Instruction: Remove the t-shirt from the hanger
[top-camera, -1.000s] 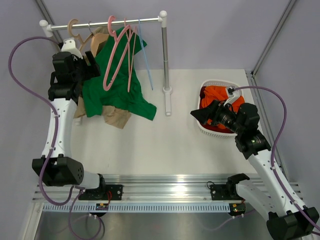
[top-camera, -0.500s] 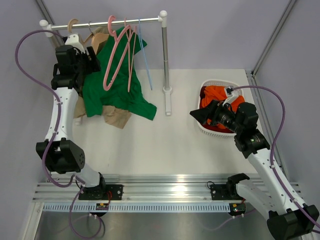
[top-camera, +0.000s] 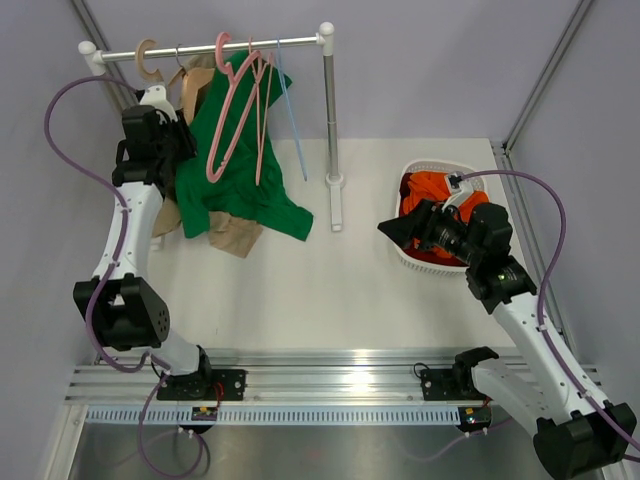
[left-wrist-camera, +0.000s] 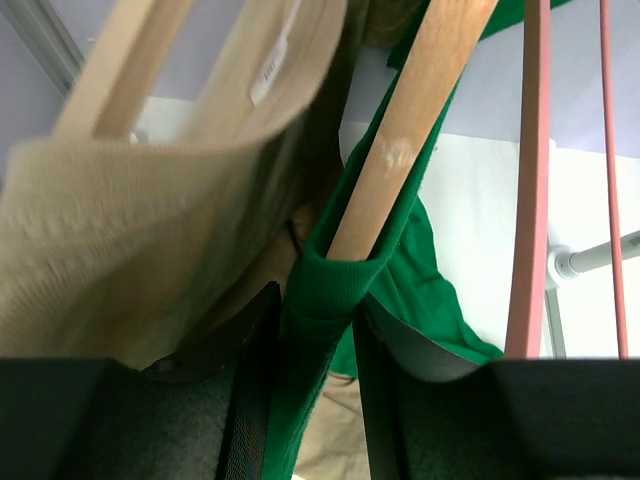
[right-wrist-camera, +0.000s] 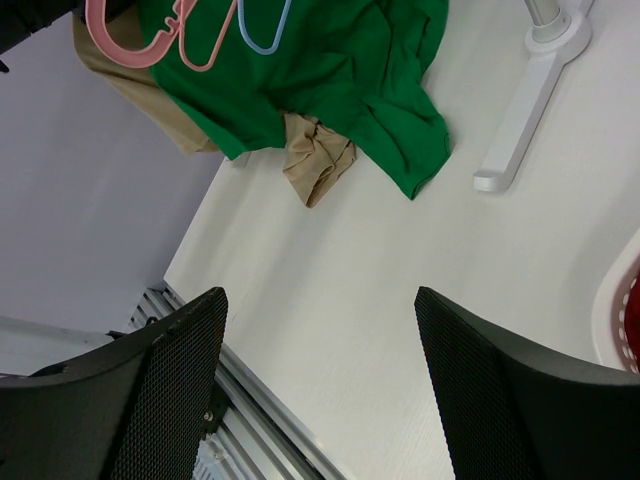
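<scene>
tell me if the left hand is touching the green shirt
Touching. The left wrist view shows a fold of the shirt between both fingers of the left hand, just under the end of the hanger.

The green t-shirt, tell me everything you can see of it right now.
The green t-shirt is plain, bright green, floppy cloth with short sleeves. It hangs on a wooden hanger from the rail, and its lower part lies crumpled on the white table, with a beige top showing from under it. Pink hangers hang in front of it. The left gripper is closing around a fold of it at the end of the hanger's arm.
</scene>
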